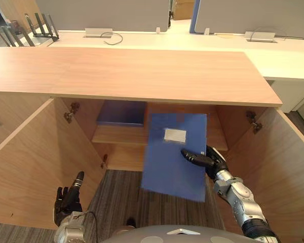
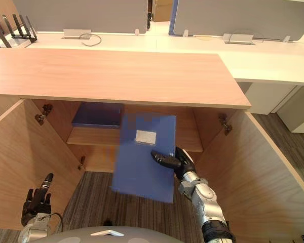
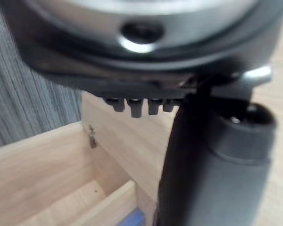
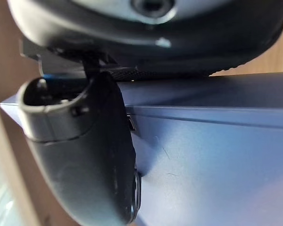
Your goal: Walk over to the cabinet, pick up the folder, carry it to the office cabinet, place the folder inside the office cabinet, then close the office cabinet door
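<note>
A blue folder with a white label hangs in front of the open office cabinet, its far edge near the inner shelf. My right hand is shut on its right edge, thumb on top; the right wrist view shows the thumb pressed on the blue folder. My left hand sits low by the left door, fingers relaxed and holding nothing. A second blue folder lies on the shelf at the back left.
Both cabinet doors stand wide open, the right door beside my right arm. A striped carpet lies between them. Beyond the cabinet top stretches a white desk with grey partition screens and a black file rack.
</note>
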{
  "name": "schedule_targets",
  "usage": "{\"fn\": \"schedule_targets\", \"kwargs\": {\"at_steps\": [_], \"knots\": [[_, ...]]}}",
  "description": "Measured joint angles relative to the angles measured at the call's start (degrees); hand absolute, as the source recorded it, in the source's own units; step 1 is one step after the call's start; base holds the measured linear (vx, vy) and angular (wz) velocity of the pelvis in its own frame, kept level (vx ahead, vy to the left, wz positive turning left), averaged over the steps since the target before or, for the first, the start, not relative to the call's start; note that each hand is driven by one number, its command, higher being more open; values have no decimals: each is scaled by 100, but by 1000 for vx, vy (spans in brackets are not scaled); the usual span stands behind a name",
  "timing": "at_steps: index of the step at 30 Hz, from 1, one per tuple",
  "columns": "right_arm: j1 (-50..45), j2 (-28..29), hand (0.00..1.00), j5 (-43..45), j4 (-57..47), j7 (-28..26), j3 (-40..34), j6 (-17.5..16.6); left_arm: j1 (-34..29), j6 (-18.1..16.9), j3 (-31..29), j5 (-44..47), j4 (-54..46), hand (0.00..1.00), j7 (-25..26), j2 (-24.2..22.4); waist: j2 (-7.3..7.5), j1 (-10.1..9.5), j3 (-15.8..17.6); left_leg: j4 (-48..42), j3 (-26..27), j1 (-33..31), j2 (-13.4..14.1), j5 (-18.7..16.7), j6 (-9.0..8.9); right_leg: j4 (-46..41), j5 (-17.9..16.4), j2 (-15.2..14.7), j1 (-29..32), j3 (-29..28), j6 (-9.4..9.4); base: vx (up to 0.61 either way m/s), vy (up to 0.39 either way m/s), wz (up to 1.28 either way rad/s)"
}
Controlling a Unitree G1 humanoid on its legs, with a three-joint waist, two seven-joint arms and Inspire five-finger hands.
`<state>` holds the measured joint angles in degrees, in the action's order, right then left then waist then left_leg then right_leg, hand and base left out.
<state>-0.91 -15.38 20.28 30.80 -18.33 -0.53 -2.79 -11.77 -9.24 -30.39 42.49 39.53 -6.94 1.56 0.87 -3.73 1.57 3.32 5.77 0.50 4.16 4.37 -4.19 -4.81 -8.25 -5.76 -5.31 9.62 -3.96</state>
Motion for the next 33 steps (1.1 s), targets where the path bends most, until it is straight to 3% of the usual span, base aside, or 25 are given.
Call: {"fn": "schedule_targets", "kwargs": {"at_steps": [5, 16, 24, 33], "knots": [[7, -125, 0, -94, 336, 147, 1, 82, -7, 181, 380, -273, 410, 100, -109, 75, -40, 101, 94, 34, 19, -2, -77, 18, 35, 27, 39, -73, 24, -30, -58, -6, 12, -1], [746, 19, 0, -49, 1438, 550, -20, 81, 54, 204, 774, -512, 819, 100, -227, 185, -128, 87, 273, 142, 51, -14, -170, 81, 122, 201, 180, -137, 41, -69, -118, -10, 7, -1], [1100, 914, 0, 2263, 2269, 1221, -364, -76, 71, 205, 947, -507, 1214, 100, -23, 142, -183, 32, 368, 150, 187, -17, -164, 69, 120, 206, 214, -137, 118, -205, -123, -8, 3, -7], [1265, 1293, 0, 3921, 2350, 1508, -817, -536, 116, 205, 1045, -505, 1409, 100, 205, -113, -171, -80, 391, 162, 364, -20, -275, 15, 205, 310, 310, -264, 165, -343, -210, -13, 35, -9]]}}
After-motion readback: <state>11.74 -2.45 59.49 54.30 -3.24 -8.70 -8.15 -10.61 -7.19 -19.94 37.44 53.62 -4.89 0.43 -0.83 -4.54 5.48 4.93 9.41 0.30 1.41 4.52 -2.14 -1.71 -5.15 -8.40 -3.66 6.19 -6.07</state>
